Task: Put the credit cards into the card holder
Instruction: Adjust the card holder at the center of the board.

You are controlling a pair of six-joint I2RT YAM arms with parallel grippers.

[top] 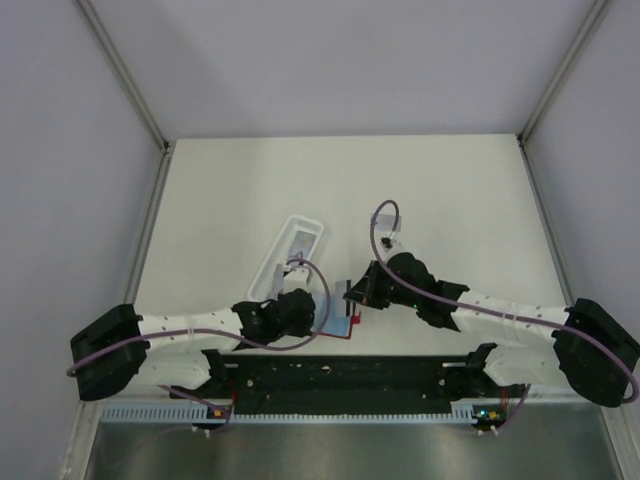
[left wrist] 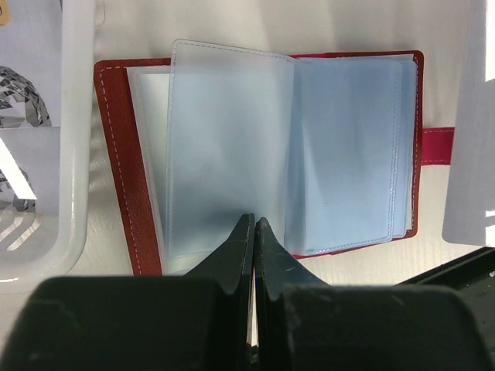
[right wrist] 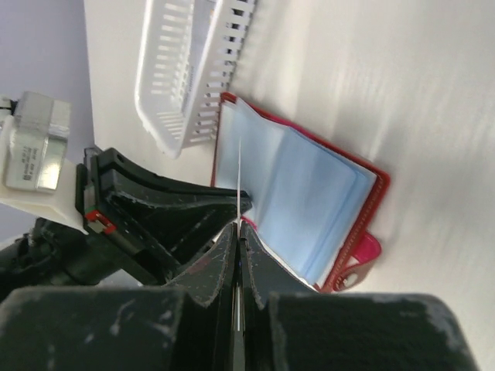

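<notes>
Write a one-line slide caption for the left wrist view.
Left fingers pinch a clear sleeve of the open red wallet, white tray alongside.

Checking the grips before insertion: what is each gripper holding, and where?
Left gripper pinches a clear sleeve of the card holder at its near edge. Right gripper pinches a credit card by its near edge.
</notes>
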